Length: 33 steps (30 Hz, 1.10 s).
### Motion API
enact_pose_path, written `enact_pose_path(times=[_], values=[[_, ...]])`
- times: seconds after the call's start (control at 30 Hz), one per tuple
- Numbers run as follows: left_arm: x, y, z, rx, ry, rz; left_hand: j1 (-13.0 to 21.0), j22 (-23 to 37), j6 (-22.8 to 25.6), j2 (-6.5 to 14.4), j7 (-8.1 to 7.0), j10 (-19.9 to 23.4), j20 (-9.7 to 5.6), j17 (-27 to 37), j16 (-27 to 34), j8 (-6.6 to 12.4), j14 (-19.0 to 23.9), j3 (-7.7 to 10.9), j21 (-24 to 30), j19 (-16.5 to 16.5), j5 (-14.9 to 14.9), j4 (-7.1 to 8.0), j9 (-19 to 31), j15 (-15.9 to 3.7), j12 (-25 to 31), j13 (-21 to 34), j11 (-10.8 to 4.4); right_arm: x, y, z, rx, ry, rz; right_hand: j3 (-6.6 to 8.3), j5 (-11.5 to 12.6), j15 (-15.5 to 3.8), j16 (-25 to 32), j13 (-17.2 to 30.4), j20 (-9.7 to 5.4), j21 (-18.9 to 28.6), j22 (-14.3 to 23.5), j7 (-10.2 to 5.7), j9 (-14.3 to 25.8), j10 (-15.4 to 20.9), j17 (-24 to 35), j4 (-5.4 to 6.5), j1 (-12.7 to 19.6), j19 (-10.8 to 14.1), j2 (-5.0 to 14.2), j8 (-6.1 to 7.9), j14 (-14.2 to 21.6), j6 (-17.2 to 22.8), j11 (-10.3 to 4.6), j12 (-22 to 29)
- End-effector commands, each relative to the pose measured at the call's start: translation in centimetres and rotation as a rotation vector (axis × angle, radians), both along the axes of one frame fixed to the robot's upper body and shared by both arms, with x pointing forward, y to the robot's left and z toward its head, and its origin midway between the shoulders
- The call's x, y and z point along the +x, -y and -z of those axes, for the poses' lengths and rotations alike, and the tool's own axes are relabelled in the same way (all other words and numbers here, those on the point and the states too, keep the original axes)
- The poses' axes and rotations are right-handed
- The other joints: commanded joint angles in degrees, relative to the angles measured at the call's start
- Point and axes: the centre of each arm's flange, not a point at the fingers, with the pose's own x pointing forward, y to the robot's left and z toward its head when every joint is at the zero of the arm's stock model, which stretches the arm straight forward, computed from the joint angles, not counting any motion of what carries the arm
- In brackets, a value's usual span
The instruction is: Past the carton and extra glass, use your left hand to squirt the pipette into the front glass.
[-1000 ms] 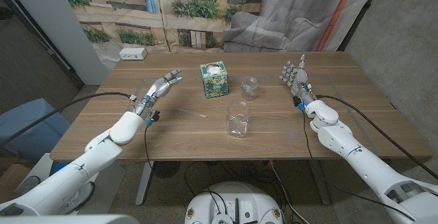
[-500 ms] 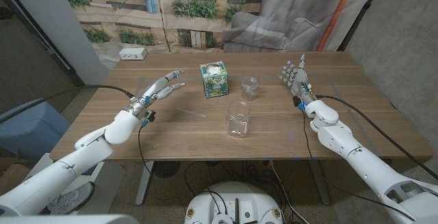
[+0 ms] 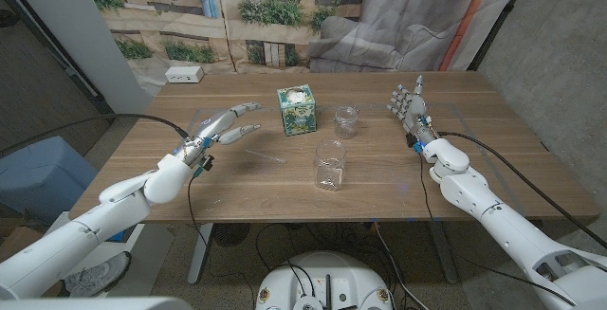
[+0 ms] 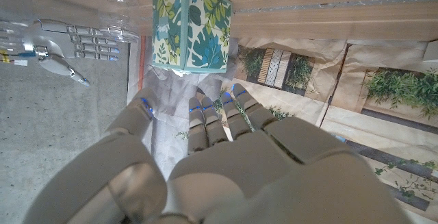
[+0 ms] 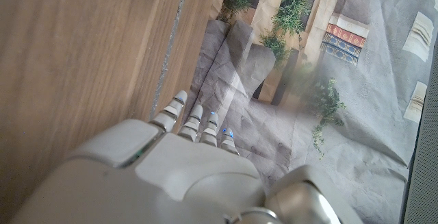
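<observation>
Matt wooden table (image 3: 379, 173), clear glossy glass (image 3: 329, 165).

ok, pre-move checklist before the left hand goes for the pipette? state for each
1. Left hand free: ok. Its fingers are apart and hold nothing.
2. Pipette reachable: ok. It lies on the table between the left hand and the front glass, with nothing on it.
3. Pipette loaded: cannot tell, too thin and clear.
4. Front glass upright and open: ok, standing nearest the table's front edge.
5. Carton and extra glass out of the path: ok. Both stand behind the front glass.
6. Right hand out of the way: ok. It is raised near the right edge, holding nothing.
</observation>
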Motion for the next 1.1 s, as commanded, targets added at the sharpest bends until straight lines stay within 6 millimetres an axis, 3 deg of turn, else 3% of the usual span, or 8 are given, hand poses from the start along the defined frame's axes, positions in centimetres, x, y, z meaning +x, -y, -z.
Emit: enact_pose_path(times=[0.03, 0.13, 0.3, 0.63, 1.1], values=[[-0.6, 0.4, 0.8, 0.143, 0.056, -0.04, 1.7, 0.2, 0.4, -0.7, -0.49, 0.8, -1.03, 0.3, 0.1, 0.09, 0.6, -0.5, 0.2, 1.0, 0.2, -0.09, 0.1, -4.58, -0.1, 0.2, -0.14, 0.0, 0.0, 0.0, 0.0, 0.0, 0.0, -0.44, 0.3, -4.71, 0.3, 0.3, 0.02, 0.3, 0.3, -0.45, 0.1, -0.3, 0.3, -0.05, 0.0, 0.3, 3.33, 0.38, -0.5, 0.1, -0.23, 0.2], [-0.9, 0.8, 0.7, 0.183, 0.057, -0.037, 2.5, 0.2, 0.5, -1.6, -0.8, 1.8, -0.75, 0.3, -0.1, 0.08, 0.4, -0.79, 0.1, 1.1, 0.1, -0.17, 0.2, -4.76, 0.1, 0.3, -1.04, 0.0, 0.0, 0.0, 0.0, 0.0, 0.0, -0.44, 0.3, -4.76, 0.4, 0.3, 0.03, 0.3, 0.3, -0.48, 0.1, -0.3, 0.3, -0.05, 0.0, 0.3, 3.33, 0.41, -0.4, 0.1, -0.2, 0.1], [-1.5, 1.4, 0.1, 0.25, 0.037, -0.017, 3.8, 0.2, 1.2, -3.0, -1.75, 2.5, -0.66, 0.3, -0.2, 0.33, 0.2, -1.22, -0.2, 0.9, 0.2, -0.19, 0.2, -4.77, 0.0, 0.3, -1.38, 0.0, 0.0, 0.0, 0.0, 0.0, 0.0, -0.44, 0.3, -4.76, 0.4, 0.3, 0.05, 0.3, 0.3, -0.49, 0.1, -0.1, 0.3, -0.05, 0.0, 0.3, 3.33, 0.39, -0.4, 0.1, -0.21, 0.2], [-2.7, 3.1, -1.4, 0.383, -0.018, -0.057, 6.5, 0.2, 3.1, -5.4, -2.16, 4.9, -0.57, 0.3, -0.1, 0.96, 0.5, -2.01, -0.5, 0.5, 0.2, -0.01, 0.3, -5.0, 0.2, 0.4, -2.05, 0.0, 0.0, 0.0, 0.0, 0.0, 0.0, -0.44, 0.3, -4.73, 0.3, 0.3, 0.04, 0.3, 0.3, -0.5, 0.1, -0.1, 0.3, -0.04, 0.0, 0.3, 3.35, 0.42, -0.5, 0.2, -0.24, 0.2], [-4.0, 4.9, -2.2, 0.472, -0.023, -0.179, 9.7, 0.3, 3.1, -6.4, -2.11, 5.6, 0.73, 0.4, 0.0, 0.65, 1.2, -2.2, -0.5, 0.4, 0.6, 0.04, 0.2, -4.69, -0.1, 0.5, -2.47, 0.0, 0.0, 0.0, 0.0, 0.0, 0.0, -0.44, 0.3, -4.66, 0.3, 0.3, 0.06, 0.3, 0.3, -0.47, 0.1, -0.2, 0.3, -0.05, 0.0, 0.3, 3.35, 0.37, -0.5, 0.1, -0.24, 0.2]])
